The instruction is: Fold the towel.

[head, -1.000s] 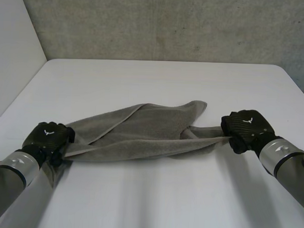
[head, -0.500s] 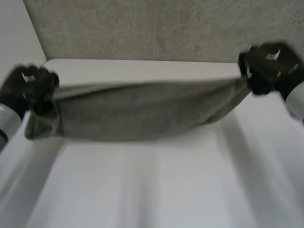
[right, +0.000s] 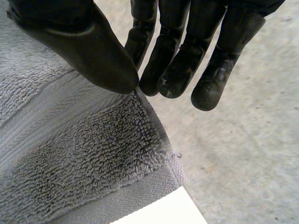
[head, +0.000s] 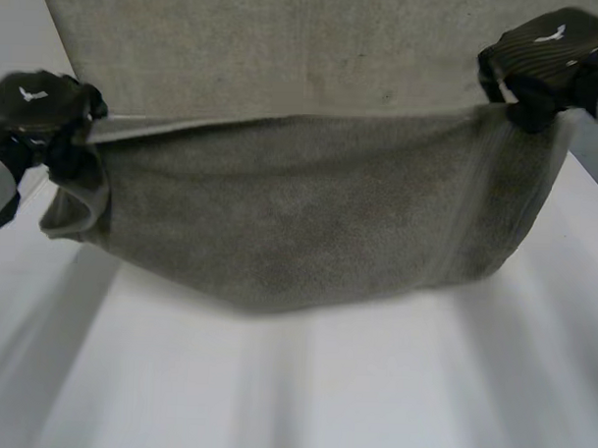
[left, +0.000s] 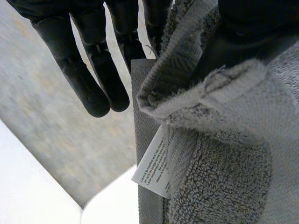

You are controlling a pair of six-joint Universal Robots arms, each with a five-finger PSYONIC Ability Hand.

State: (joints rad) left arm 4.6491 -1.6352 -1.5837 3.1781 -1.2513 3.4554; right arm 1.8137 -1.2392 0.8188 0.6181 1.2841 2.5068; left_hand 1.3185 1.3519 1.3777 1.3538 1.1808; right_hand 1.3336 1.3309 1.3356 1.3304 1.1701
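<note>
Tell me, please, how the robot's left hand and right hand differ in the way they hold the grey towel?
The black left hand grips a bunched, folded-over corner of the grey terry towel, a white care label beside it; the black right hand pinches a flat corner between thumb and fingertips. In the head view, the right hand sits higher than the left hand. Both hold an upper corner, the towel hanging between them.

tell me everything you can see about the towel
The towel is grey terry cloth with a flat woven band near one end and a white printed label sewn at its edge. It hangs spread out above the white table, sagging in the middle. The left robot hand pinches one upper corner, where the cloth bunches. The right robot hand pinches the other.
</note>
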